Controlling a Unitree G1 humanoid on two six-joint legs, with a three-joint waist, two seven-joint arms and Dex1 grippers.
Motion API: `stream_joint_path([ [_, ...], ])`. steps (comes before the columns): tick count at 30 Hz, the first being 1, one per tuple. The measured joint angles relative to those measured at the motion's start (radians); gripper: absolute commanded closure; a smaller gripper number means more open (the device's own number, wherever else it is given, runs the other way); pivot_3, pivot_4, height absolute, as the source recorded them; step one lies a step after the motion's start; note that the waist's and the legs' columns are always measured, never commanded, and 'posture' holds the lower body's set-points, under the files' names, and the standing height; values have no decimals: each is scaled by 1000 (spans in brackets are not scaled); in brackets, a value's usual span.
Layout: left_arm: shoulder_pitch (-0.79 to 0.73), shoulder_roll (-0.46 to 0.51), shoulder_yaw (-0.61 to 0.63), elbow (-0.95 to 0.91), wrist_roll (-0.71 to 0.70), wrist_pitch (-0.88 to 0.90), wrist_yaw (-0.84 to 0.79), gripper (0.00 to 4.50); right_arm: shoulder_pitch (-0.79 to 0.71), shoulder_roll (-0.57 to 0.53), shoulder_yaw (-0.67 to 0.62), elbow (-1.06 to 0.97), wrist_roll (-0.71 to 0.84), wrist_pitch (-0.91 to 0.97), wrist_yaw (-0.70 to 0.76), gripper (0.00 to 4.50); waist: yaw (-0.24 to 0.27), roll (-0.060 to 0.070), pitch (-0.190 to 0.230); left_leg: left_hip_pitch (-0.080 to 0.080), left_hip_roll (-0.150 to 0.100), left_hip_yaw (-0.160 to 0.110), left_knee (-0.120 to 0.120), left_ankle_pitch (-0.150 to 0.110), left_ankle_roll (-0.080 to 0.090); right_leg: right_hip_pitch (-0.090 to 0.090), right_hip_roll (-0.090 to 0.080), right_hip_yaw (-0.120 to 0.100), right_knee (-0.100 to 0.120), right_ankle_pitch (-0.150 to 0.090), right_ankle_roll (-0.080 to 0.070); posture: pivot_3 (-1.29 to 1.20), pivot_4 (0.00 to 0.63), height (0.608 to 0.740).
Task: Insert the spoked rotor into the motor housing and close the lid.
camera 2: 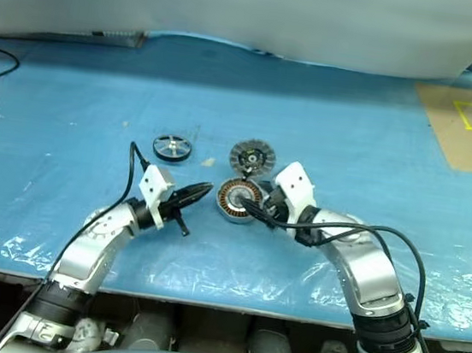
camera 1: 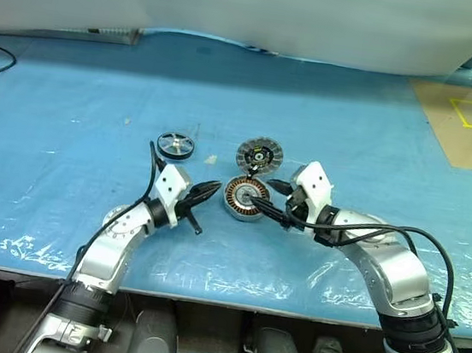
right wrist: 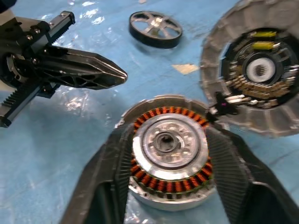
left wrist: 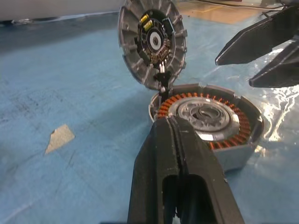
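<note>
While the motor housing sits on the blue plastic sheet that covers the table, its lid stands tilted open behind it, joined to the housing's far edge by a small dark hinge. The housing is a shallow round drum of dull silver metal; inside, a ring of copper-coloured windings circles a bright machined disc with a dark bore at its centre. The lid is grey cast metal with short radial ribs round its edge, and its inner face carries a dark hub, small yellow parts and fine wiring; no writing on it can be read.

Well apart to the left lies the spoked rotor, a dark wheel with a shiny rim and flat silver spokes, resting flat on the sheet. A pale scrap lies between it and the housing.

Just left of the housing hovers the left gripper, its matte black fingers pressed together into one point, holding nothing. On the other side, the right gripper has its black fingers parted, both in the air above and to the right of the housing. The sheet is crinkled and glossy.
</note>
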Motion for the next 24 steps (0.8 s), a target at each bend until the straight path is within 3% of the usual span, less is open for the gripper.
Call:
stream_joint_path([
  [11, 44, 6, -2, 9, 6, -44, 23, 4500, -99, 37, 78, 18, -22, 124, -65, 2341, 2, 0, 0, 0, 0, 0, 0, 0, 0, 0, 0, 1, 1, 0, 0, 0, 150, 740],
  [14, 48, 2, -2, 10, 5, -44, 30, 4500, -108, 44, 78, 24, -22, 148, -76, 2985, 2, 0, 0, 0, 0, 0, 0, 0, 0, 0, 0, 1, 0, 0, 0, 0, 150, 740],
  [17, 48, 2, -3, 10, 5, -43, 39, 4500, -120, 41, 78, 24, -22, 164, -80, 3949, 2, 0, 0, 0, 0, 0, 0, 0, 0, 0, 0, 1, 1, 0, 0, 0, 150, 740],
  [23, 48, 1, -10, 9, 7, -43, 46, 4500, -124, 31, 88, 34, -29, 182, -84, 3949, 2, 0, 0, 1, 0, 0, 0, 0, 0, 0, 0, 1, 1, 0, 0, 0, 150, 740],
  [24, 48, 1, -12, 9, 7, -43, 49, 4500, -126, 31, 94, 39, -31, 188, -85, 4131, 2, 0, 0, 1, 0, 0, 0, 0, 0, 0, 0, 1, 1, 0, 0, 0, 150, 740],
])
